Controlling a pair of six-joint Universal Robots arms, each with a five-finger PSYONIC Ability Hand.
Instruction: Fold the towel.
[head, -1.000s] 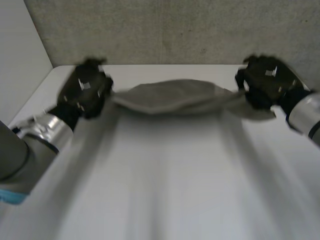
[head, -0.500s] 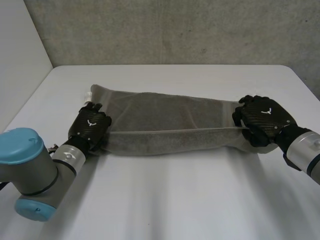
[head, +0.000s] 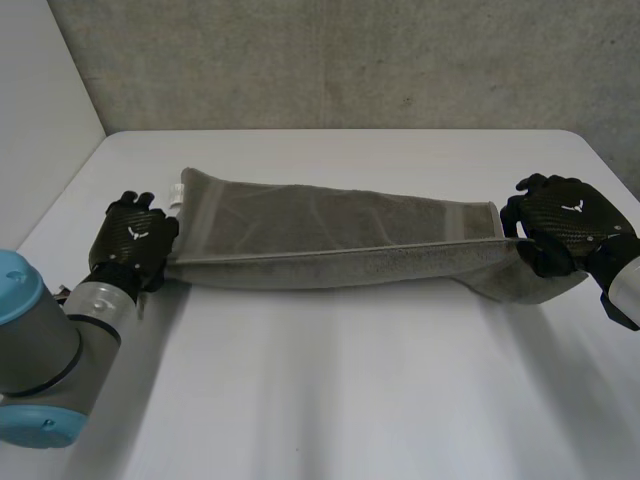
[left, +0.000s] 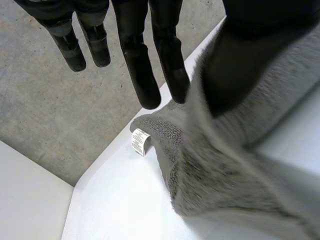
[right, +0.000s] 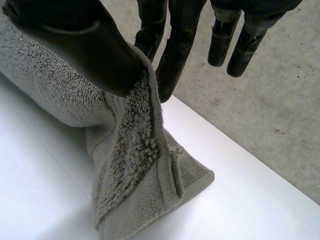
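Holds the grey terry towel stretched in a long band across the white table, doubled lengthwise, with the near edge pulled taut and slightly raised. Pinches the left end between thumb and straight fingers of the left hand. Clamps the right end likewise in the right hand, corner drooping onto the table. Shows a small white label at the far left corner.

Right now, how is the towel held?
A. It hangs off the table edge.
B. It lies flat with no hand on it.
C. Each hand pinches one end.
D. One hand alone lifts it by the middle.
C: the left hand pinches one end of the towel and the right hand pinches the other, with the towel stretched between them.
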